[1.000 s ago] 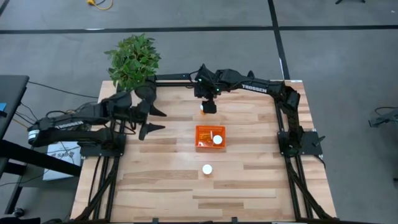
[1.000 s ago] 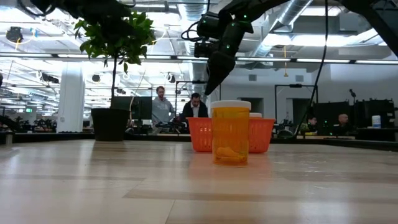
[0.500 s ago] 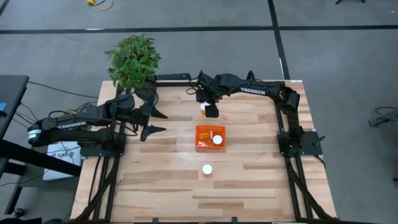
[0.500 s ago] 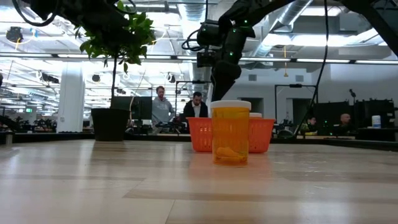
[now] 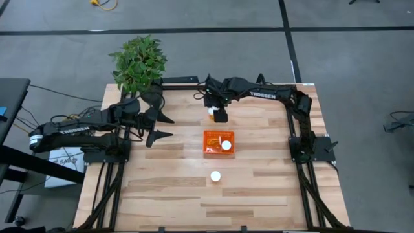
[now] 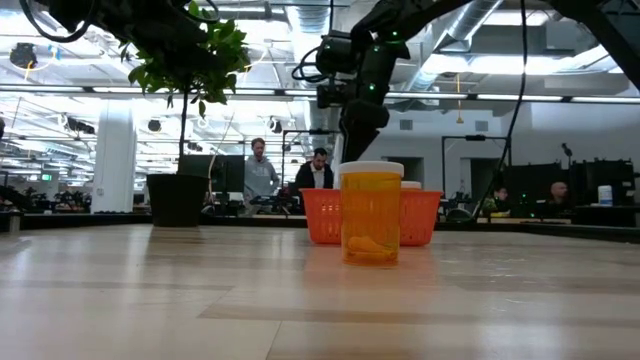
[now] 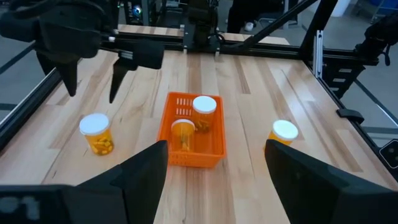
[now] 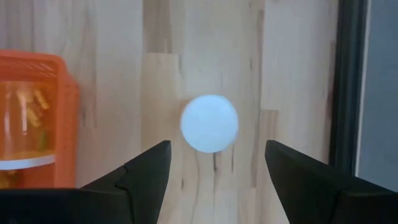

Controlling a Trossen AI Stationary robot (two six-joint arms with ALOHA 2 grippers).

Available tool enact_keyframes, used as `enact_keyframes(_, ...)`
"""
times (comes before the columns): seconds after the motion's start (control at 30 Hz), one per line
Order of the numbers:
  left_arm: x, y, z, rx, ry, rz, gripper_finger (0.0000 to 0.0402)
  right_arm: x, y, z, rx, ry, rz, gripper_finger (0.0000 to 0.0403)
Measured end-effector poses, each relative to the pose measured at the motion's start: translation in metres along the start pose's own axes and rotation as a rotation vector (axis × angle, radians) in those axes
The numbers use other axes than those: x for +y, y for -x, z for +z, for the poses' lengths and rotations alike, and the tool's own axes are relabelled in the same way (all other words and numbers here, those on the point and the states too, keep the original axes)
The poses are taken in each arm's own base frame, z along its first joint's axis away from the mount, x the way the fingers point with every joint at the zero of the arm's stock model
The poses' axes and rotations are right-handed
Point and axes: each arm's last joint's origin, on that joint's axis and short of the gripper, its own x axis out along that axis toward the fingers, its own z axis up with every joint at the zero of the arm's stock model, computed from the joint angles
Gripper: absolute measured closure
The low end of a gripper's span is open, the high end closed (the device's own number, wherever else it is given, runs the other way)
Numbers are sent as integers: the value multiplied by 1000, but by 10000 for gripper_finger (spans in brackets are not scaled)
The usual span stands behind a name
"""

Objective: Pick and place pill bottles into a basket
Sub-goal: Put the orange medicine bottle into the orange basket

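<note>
Wooden table (image 5: 162, 194); right end effector (image 8: 211, 171) open above far-edge pill bottle (image 8: 209, 123).

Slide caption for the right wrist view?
Open right hand poised above a white-capped pill bottle, orange basket beside it.

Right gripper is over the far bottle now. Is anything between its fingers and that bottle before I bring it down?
Nothing visible. The right gripper is open, and its wrist view looks straight down on the far bottle, whose white cap sits between the fingers with only bare table around it. The basket stands off to one side, clear of the cap.
</note>
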Motion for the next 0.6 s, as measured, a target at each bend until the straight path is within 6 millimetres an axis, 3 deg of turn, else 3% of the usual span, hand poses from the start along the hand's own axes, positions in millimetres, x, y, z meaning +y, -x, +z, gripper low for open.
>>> enact_keyframes(0.23,0,0,0,0,2,0,142,1,-1,-1,17,-1,5,146)
enact_keyframes(0.43,0,0,0,2,4,1,142,7,-27,4,88,16,34,146)
enact_keyframes(0.6,0,0,0,3,6,1,142,9,-29,9,108,38,-1,146)
